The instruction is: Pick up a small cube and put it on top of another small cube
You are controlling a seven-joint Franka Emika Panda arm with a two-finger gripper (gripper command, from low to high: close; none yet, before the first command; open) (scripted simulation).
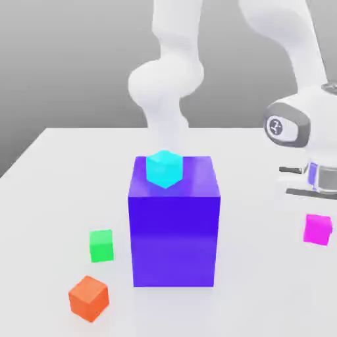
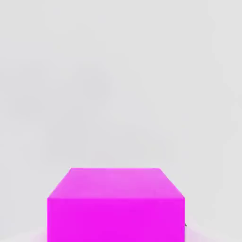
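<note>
Exterior view: at the table's (image 1: pixel 59 171) 3 o'clock edge, we find the gripper (image 1: pixel 317 201) clamped on the small plain magenta cube (image 1: pixel 318 229). Pick step; next we judge a lift, then placement atop another small cube.

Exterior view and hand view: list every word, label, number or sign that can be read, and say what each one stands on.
Round dark emblem on the side of the arm's wrist housing: a pale mark shows inside it, too blurred to read.
No other text: none on the magenta cube, cyan cube, blue-purple block, green cube or orange cube.
</note>
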